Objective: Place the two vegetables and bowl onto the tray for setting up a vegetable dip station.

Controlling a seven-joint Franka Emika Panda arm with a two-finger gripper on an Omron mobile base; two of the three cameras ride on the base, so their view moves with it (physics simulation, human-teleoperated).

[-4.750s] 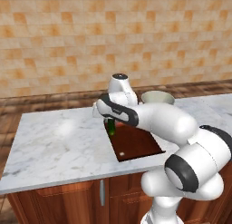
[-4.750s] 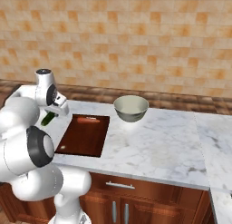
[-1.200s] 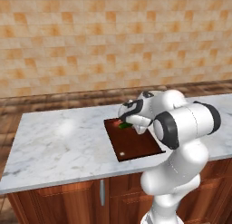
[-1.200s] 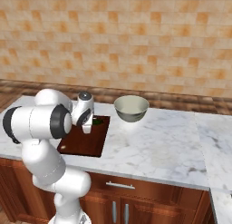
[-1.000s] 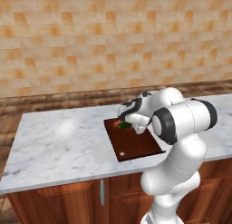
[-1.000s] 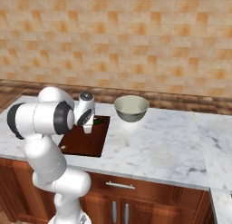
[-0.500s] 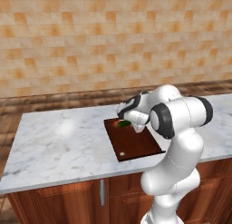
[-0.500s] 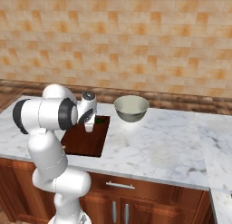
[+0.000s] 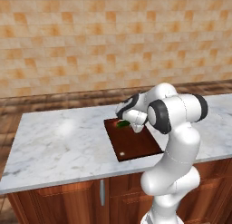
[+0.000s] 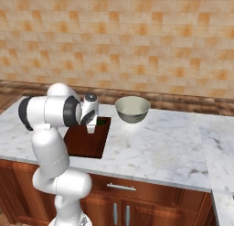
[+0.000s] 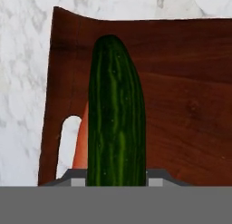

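Note:
My gripper (image 11: pixel 115 175) is shut on the dark green cucumber (image 11: pixel 117 114), which hangs low over the far end of the reddish-brown tray (image 11: pixel 186 105). The orange carrot (image 11: pixel 81 141) lies on the tray right beside and partly under the cucumber, next to the pale slot handle (image 11: pixel 68 141). In the left base view the cucumber (image 9: pixel 122 124) pokes out of the gripper (image 9: pixel 130 124) above the tray (image 9: pixel 136 146). The right base view has the gripper (image 10: pixel 93 124) over the tray (image 10: pixel 87 140) and the grey-green bowl (image 10: pixel 132 109) on the counter to the tray's right.
The marble counter (image 9: pixel 59 143) stretches left of the tray, and more of it (image 10: pixel 169 147) lies right of the bowl. A tiled wall (image 9: pixel 113 37) runs behind. My own arm (image 9: pixel 176 114) bends over the tray's right side.
Since the earliest frames the hand has carried the cucumber from the tray's left edge over its far end and lowered it. Over the last second it has only edged slightly.

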